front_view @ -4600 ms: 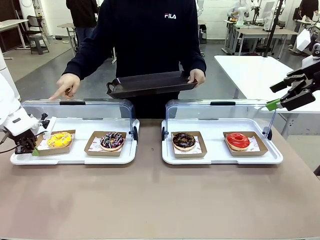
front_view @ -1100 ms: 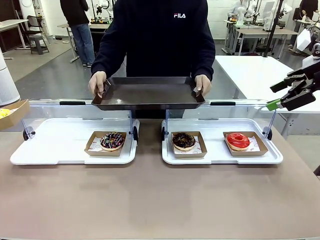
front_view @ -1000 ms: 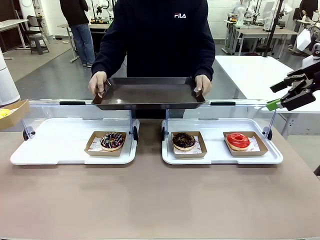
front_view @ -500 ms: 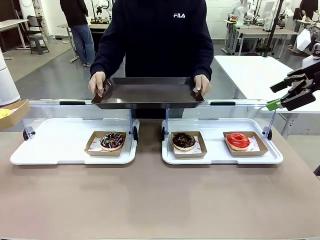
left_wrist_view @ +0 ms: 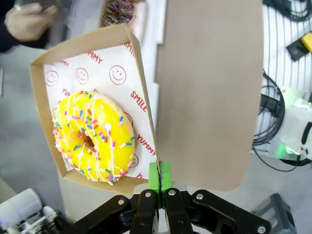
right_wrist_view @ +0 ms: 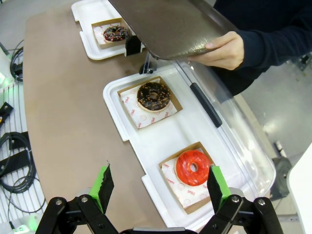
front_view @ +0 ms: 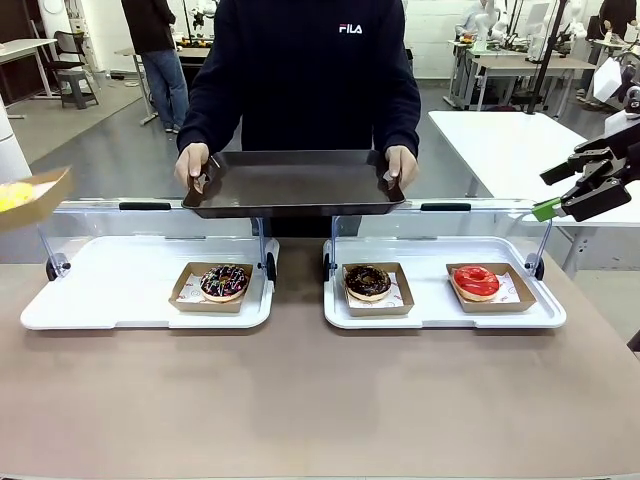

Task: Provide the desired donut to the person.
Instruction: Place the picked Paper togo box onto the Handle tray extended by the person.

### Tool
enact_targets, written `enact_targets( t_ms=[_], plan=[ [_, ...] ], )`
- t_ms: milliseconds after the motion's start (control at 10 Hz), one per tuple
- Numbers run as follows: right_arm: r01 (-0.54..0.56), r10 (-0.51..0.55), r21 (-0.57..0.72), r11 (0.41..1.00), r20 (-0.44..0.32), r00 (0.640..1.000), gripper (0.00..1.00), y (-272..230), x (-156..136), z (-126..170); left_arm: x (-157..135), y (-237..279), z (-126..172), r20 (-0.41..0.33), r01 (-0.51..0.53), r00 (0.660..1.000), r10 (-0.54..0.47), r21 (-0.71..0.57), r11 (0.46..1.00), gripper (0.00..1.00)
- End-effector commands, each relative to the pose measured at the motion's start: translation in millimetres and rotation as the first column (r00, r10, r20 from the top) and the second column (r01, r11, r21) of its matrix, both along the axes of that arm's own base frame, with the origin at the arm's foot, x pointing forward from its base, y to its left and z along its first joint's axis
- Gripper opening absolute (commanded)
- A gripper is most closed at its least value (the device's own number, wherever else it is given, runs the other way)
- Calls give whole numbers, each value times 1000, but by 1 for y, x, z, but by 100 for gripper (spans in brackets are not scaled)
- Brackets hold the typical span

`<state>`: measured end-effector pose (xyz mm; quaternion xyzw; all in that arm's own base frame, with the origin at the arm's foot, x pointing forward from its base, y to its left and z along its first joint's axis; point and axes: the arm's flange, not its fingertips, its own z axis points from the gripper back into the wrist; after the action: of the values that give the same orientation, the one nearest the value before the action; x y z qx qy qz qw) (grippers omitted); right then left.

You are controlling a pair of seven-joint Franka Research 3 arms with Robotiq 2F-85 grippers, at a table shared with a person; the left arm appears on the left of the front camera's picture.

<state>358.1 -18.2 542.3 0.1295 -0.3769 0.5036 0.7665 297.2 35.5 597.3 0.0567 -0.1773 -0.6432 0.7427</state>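
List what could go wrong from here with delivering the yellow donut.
1. The left gripper pinches just one thin wall of the cardboard box; the box might sag or slip and the yellow donut slide out.
2. The person's dark tray is held just behind the raised clear lid; the box could clip the lid on the way.

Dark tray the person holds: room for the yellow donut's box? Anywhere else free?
Dark tray is bare throughout, between the person's hands at its ends. Left white tray is free left of the sprinkled chocolate donut's box. Right white tray is crowded: chocolate donut box, red donut box.
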Motion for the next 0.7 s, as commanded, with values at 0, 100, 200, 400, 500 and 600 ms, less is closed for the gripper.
enact_targets(
  t_ms=[0, 100, 200, 400, 500, 600],
  plan=[
    [-19, 18, 23, 1000, 6, 1000, 100, 1, 0, -3, 44, -55, 60, 0, -12, 1000, 12, 109, 994, 1],
    [-19, 18, 23, 1000, 6, 1000, 100, 1, 0, -3, 68, -88, 74, -8, -16, 1000, 17, 116, 993, 1],
    [-19, 18, 23, 1000, 6, 1000, 100, 1, 0, -3, 99, -122, 82, -12, -20, 1000, 22, 113, 993, 1],
    [-19, 18, 23, 1000, 6, 1000, 100, 1, 0, -3, 145, -173, 68, -55, 43, 998, -35, 164, 985, 1],
    [-19, 18, 23, 1000, 6, 1000, 100, 1, 0, -3, 162, -195, 55, -79, 69, 995, -57, 159, 985, 1],
    [-19, 18, 23, 1000, 6, 1000, 100, 1, 0, -3, 176, -214, 40, -62, 97, 994, -89, 154, 983, 1]
  ],
)
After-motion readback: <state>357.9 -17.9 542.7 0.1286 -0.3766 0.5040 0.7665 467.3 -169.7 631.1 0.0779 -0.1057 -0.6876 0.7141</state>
